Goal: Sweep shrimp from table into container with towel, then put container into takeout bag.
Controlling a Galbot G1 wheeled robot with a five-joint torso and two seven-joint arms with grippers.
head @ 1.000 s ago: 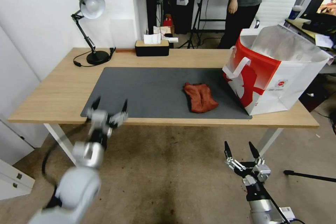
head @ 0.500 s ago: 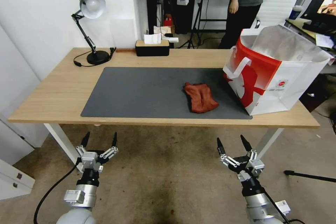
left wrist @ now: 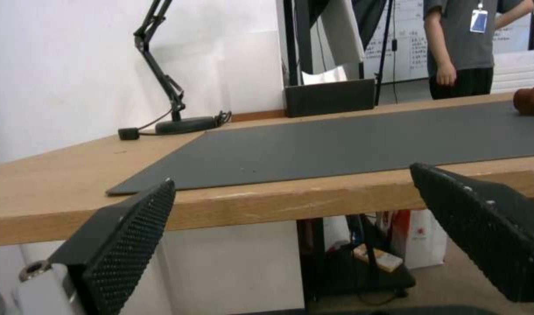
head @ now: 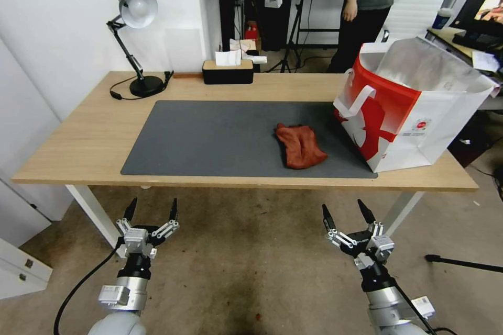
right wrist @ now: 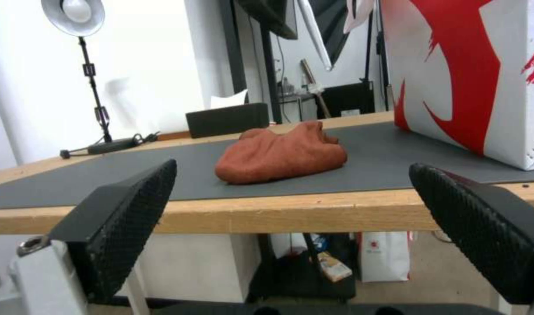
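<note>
The brick-red towel (head: 300,145) lies crumpled on the dark grey mat (head: 220,136) of the table (head: 78,136), right of centre. In the wrist views the towel (right wrist: 279,153) (left wrist: 532,99) sits alone on the mat. The red and white takeout bag (head: 414,104) (right wrist: 471,74) stands open at the table's right end. My left gripper (head: 153,203) (left wrist: 290,175) and right gripper (head: 342,205) (right wrist: 294,166) hang open and empty below the table's front edge, over the floor. The shrimp and the container are out of view.
A desk lamp (head: 133,8) stands at the table's back left, and a black tissue box (head: 228,70) at the back middle. A white cabinet (head: 21,267) sits on the floor to the left. A black stand leg (head: 461,263) lies on the floor to the right.
My left gripper dropped from the mat's front left corner to below the table edge. The right gripper rose a little and shifted slightly left. The towel and the bag stayed put.
</note>
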